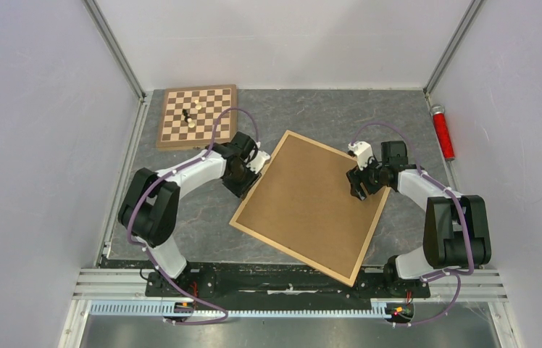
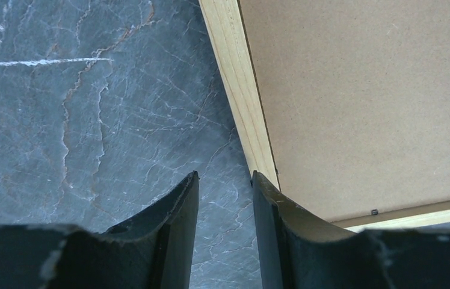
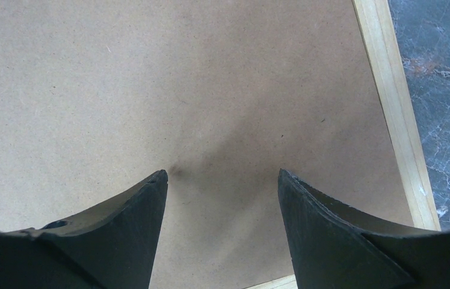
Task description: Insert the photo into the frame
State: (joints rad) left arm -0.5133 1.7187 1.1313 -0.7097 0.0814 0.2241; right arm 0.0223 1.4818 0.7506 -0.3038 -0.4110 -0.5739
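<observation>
While the frame lies face down on the table with the brown board in it, the left claw sits half open at its left edge, holding nothing. The right claw hangs wide open over the board, empty too. The photo cannot be seen. I think the step is opening the back, so the board must come out next
</observation>
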